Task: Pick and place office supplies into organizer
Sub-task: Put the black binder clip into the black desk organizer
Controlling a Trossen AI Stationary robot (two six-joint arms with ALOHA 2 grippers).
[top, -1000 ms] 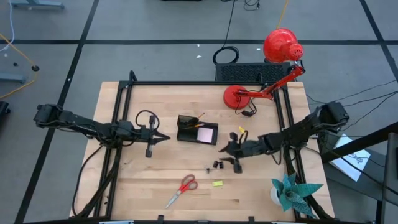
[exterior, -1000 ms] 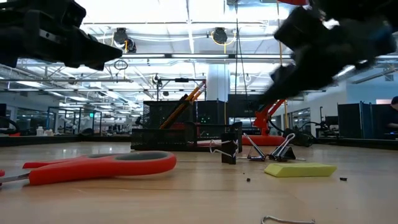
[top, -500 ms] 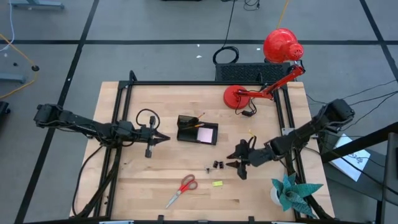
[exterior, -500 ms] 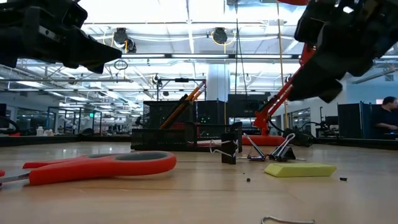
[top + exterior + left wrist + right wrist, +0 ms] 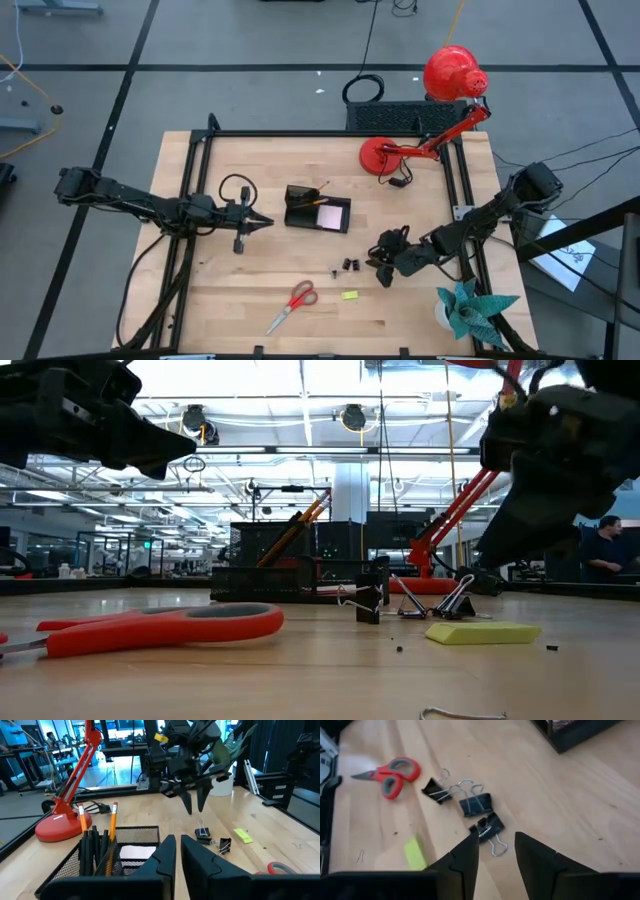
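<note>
Pale smooth wood tabletop (image 5: 560,795), black wire-mesh organizer (image 5: 135,837) (metal, matt), glossy red plastic scissors handles (image 5: 400,772), and black binder clips (image 5: 476,804) with shiny wire loops.

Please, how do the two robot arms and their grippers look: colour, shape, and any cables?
Both arms are dark, almost black, and built of jointed segments. The left arm carries a black cable that loops near its wrist. Each ends in two dark, wedge-shaped fingers tapering to points: the left gripper and the right gripper. The right arm looks the same.

Two black jointed arms, looped black cables, tapered dark fingers (image 5: 536,857)
</note>
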